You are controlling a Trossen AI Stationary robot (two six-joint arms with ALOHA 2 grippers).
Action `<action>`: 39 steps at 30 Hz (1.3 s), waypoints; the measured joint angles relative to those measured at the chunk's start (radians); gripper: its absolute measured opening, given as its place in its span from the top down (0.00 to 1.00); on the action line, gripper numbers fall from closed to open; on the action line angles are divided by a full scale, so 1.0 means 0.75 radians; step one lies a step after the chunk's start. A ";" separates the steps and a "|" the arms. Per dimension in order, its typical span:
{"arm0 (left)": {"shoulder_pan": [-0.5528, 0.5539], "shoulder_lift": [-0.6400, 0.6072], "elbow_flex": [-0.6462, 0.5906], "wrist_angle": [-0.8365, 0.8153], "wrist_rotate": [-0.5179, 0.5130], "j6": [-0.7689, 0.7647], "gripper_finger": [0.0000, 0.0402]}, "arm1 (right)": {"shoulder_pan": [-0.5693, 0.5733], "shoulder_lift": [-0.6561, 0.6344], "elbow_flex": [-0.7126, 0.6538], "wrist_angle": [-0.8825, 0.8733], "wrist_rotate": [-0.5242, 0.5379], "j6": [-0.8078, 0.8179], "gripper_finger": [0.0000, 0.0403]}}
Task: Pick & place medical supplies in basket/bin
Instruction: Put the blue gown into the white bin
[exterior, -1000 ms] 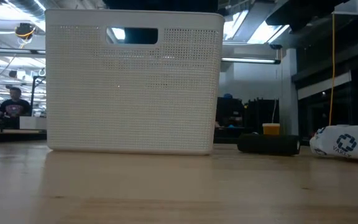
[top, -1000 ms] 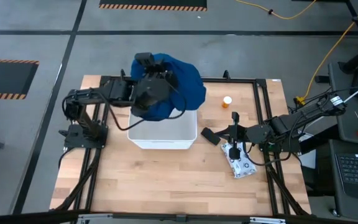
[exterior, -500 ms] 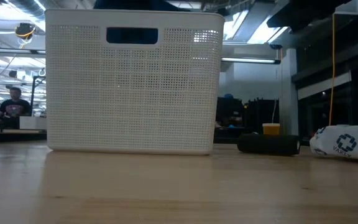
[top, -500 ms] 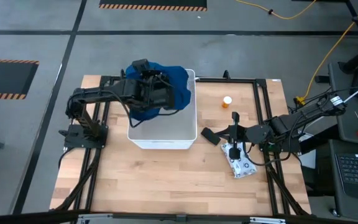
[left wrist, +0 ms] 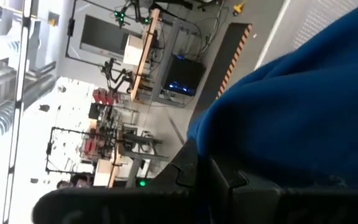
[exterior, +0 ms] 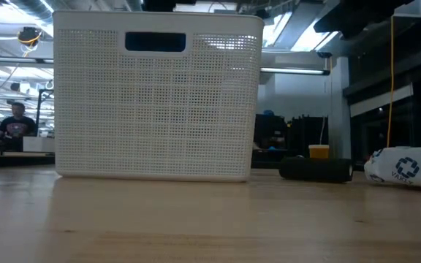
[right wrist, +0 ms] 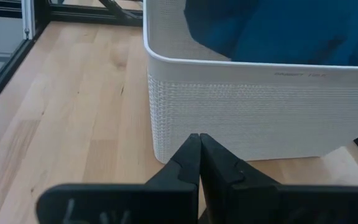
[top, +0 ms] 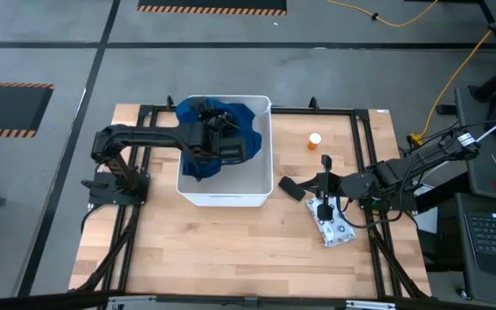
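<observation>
The white tub (top: 226, 184) stands mid-table and fills much of the low view (exterior: 157, 95). The dark blue cloth (top: 231, 127) hangs partly inside it. My left gripper (top: 227, 145) reaches over the tub from the table's left and is shut on the cloth (left wrist: 291, 112). The orange bottle (top: 315, 139) stands to the tub's right. The black oblong (top: 289, 189) and the white dotted packet (top: 332, 226) lie on the table near the tub's right near corner. My right gripper (top: 310, 185) (right wrist: 199, 146) is shut, raised above them and pointing at the tub wall (right wrist: 253, 112). My left gripper has the dark blue cloth pinched between its shut fingers (left wrist: 194, 165), at a fold of cloth (left wrist: 219, 140) right beside their tips. It comes from the table's left, over the tub's rim. The cloth hangs from my left gripper, its lower part inside the tub; the pinched spot is hidden in the high view.
Black metal rails (top: 351, 110) frame the wooden table on its far, left and right sides. There is bare wood (top: 231, 250) between the tub and the near edge. A person (exterior: 17, 120) sits far behind the table in the low view.
My left gripper has come down from high above the tub's far rim to lower above the tub, carrying the blue cloth. The cloth hung over the far rim and now hangs partly inside the tub. The slot handle in the low view has gone dark.
</observation>
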 joint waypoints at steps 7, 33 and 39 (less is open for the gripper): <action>0.047 0.000 -0.169 0.209 0.070 0.009 0.99 | 0.000 0.000 0.000 0.000 0.000 0.003 0.98; 0.123 0.000 -0.591 0.938 1.175 0.186 0.99 | 0.000 0.000 0.000 -0.002 -0.001 -0.002 0.98; 0.169 0.000 -0.665 1.057 1.371 0.186 0.99 | 0.000 0.000 0.000 -0.001 -0.002 0.002 0.98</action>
